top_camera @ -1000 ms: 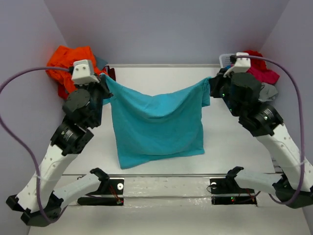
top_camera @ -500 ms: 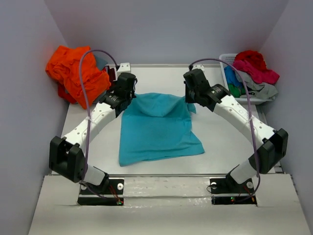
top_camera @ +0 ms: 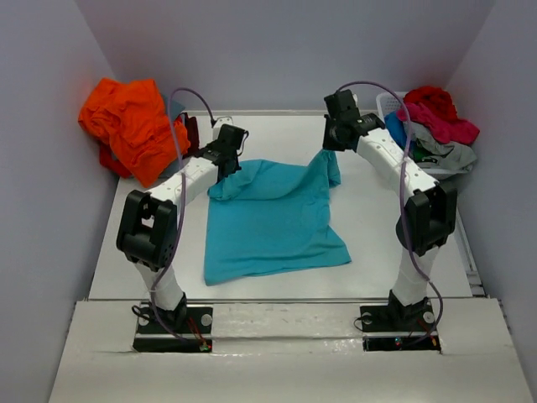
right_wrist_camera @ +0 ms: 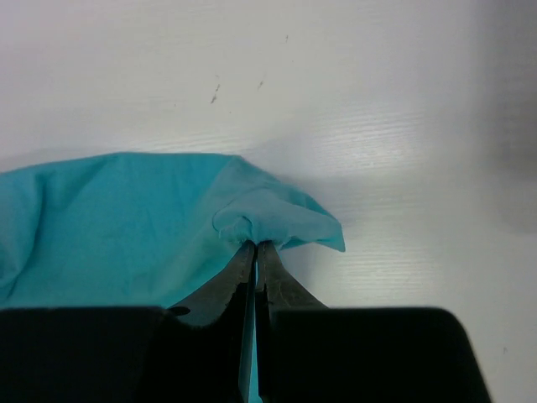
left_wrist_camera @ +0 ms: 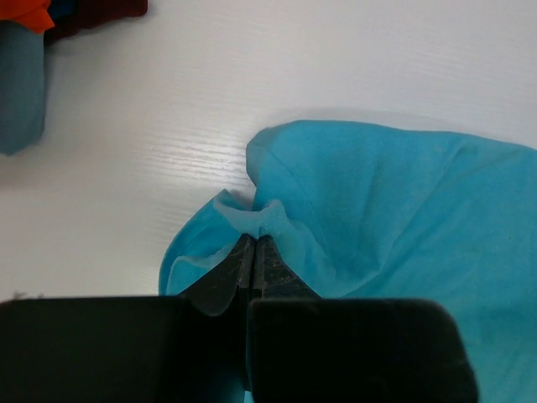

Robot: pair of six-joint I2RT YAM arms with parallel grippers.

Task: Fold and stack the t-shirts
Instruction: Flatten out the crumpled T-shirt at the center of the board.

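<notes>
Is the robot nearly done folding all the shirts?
Not nearly. No neat stack shows. The left gripper and right gripper each pinch a far corner of the turquoise t-shirt, which lies mostly flat on the table. Waiting: the rumpled orange shirts and the heaped shirts in the basket.

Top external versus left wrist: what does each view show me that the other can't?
Only top external: the whole turquoise t-shirt spread on the table, the right gripper pinching its far right corner, and the white basket piled with other shirts. Only left wrist: close up, the small bunched fold clamped in the shut left gripper. Both: the left gripper holding the turquoise cloth at its far left corner, over the white tabletop.
</notes>
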